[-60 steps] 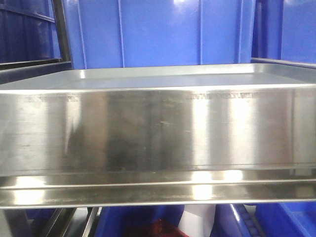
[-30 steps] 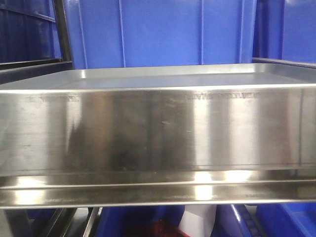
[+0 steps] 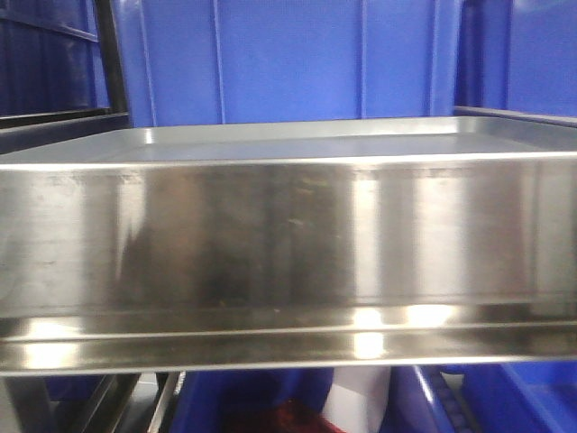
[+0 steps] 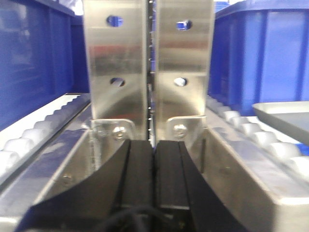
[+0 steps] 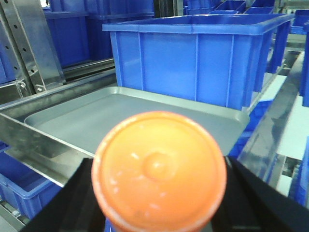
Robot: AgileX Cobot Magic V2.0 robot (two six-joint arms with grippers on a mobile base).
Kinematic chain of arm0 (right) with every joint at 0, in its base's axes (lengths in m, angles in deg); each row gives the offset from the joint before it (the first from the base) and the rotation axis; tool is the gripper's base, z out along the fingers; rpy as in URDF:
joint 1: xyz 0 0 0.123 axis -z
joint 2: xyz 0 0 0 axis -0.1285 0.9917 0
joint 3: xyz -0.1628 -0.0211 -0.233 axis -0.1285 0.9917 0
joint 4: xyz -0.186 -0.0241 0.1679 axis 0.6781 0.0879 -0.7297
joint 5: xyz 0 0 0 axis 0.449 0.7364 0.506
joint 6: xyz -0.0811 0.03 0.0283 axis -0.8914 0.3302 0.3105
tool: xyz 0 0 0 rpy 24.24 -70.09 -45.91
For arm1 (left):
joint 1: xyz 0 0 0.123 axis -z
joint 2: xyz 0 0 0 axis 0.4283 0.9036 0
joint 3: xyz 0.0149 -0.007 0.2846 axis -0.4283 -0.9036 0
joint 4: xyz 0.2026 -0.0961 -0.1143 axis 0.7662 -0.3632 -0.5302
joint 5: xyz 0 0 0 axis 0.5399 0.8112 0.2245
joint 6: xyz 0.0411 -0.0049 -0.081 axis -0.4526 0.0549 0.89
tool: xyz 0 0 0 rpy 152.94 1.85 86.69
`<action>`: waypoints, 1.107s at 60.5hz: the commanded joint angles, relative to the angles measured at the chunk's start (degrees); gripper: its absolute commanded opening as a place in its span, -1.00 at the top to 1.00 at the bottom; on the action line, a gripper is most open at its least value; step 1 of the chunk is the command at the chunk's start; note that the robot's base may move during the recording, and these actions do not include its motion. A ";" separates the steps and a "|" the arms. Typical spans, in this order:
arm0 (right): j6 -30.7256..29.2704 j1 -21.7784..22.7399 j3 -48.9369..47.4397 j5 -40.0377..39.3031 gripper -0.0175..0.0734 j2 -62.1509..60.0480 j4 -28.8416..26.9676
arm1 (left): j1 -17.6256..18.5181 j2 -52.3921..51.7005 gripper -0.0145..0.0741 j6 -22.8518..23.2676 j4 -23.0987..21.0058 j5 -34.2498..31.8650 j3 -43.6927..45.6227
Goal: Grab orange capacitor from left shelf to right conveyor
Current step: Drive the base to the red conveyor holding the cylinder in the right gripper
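Right gripper (image 5: pixel 161 215) is clamped on the orange capacitor (image 5: pixel 159 169), black fingers (image 5: pixel 263 200) hugging both sides. The wrist view looks nearly level at its flat top. Capacitor is held in front of a shallow grey tray (image 5: pixel 87 121), with a blue crate (image 5: pixel 193 58) just behind the tray. Can't tell if its base touches anything. Left gripper (image 4: pixel 154 154) is closed, pads (image 4: pixel 140 169) pressed together, facing perforated steel uprights (image 4: pixel 116 63), roller tracks (image 4: pixel 29 140) either side. Front view: the left shelf (image 3: pixel 288 244) lip fills the frame, blue crates (image 3: pixel 288 54) behind, dark frame post (image 3: pixel 110 54) at left.
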 commanded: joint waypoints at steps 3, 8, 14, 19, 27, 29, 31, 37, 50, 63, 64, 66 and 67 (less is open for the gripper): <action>-0.56 -0.04 -1.45 -5.43 0.49 0.92 1.22 | -0.08 0.58 0.91 0.00 -0.31 -4.84 0.45; -0.56 -0.04 -1.45 -5.43 0.49 0.92 1.22 | -0.08 0.58 0.91 0.00 -0.31 -4.84 0.45; -0.56 -0.04 -1.45 -5.43 0.49 0.92 1.22 | -0.08 0.58 0.91 0.00 -0.31 -4.84 0.45; -0.56 -0.04 -1.45 -5.43 0.49 0.92 1.22 | -0.08 0.58 0.91 0.00 -0.31 -4.84 0.45; -0.56 -0.04 -1.45 -5.43 0.49 0.92 1.22 | -0.08 0.58 0.91 0.00 -0.31 -4.84 0.45; -0.56 -0.04 -1.45 -5.43 0.49 0.92 1.22 | -0.08 0.58 0.91 0.00 -0.31 -4.84 0.45; -0.56 -0.04 -1.45 -5.43 0.49 0.92 1.22 | -0.08 0.58 0.91 0.00 -0.31 -4.84 0.45; -0.56 -0.03 -1.45 -5.15 0.49 0.92 1.22 | -0.18 0.58 0.91 0.00 -0.31 -4.84 0.45; -0.56 -0.09 -1.45 -5.15 0.49 0.99 1.27 | -0.18 0.58 0.91 0.00 -0.31 -4.84 0.45; -0.56 -0.09 -1.45 -5.15 0.49 0.99 1.27 | -0.18 0.58 0.91 0.00 -0.31 -4.84 0.45; -0.56 -0.09 -1.45 -5.15 0.49 0.99 1.27 | -0.18 0.58 0.91 0.00 -0.31 -4.84 0.45; -0.56 -0.09 -1.45 -5.15 0.49 0.99 1.27 | -0.18 0.58 0.91 0.00 -0.31 -4.84 0.45; -0.56 -0.09 -1.45 -5.15 0.49 0.99 1.27 | -0.18 0.58 0.91 0.00 -0.31 -4.84 0.45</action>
